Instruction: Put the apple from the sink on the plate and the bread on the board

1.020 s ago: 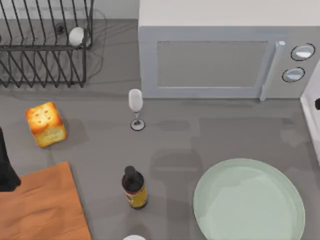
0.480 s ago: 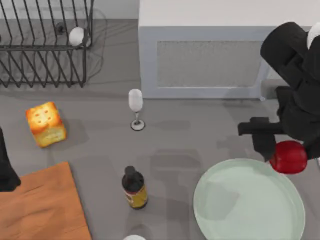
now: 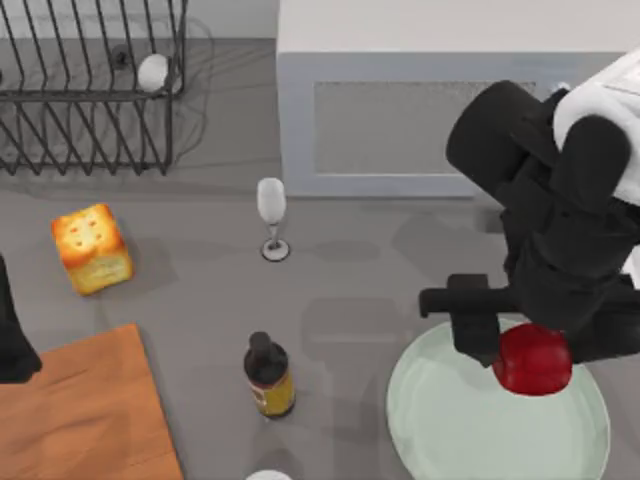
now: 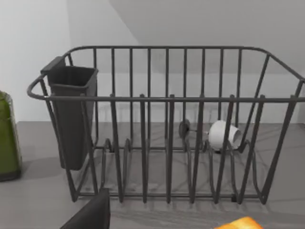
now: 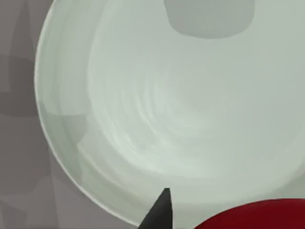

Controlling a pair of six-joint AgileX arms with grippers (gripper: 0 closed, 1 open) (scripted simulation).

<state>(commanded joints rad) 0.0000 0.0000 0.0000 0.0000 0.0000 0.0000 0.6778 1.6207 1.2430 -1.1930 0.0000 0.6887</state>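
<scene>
Grey counter bears the plate [image 3: 440,440]; right gripper [image 3: 520,355] fingers seemingly clasp the apple [image 3: 533,360] above it.

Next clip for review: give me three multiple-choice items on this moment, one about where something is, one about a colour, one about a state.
1. Where is the bread?
A. on the board
B. on the counter, beyond the board's far edge
C. on the plate

2. What colour is the plate?
A. pale mint green
B. orange-brown
C. dark grey

3. What state is the apple in?
A. lying free on the counter
B. resting inside the rack
C. held in the right gripper's jaws above the plate

Answers:
1 B, the top view shows the loaf on grey counter, apart from the board.
2 A, the top and right wrist views both show a pale green dish.
3 C, the right gripper is closed on the red fruit over the plate's far part; the left gripper is parked at the table's left edge.
</scene>
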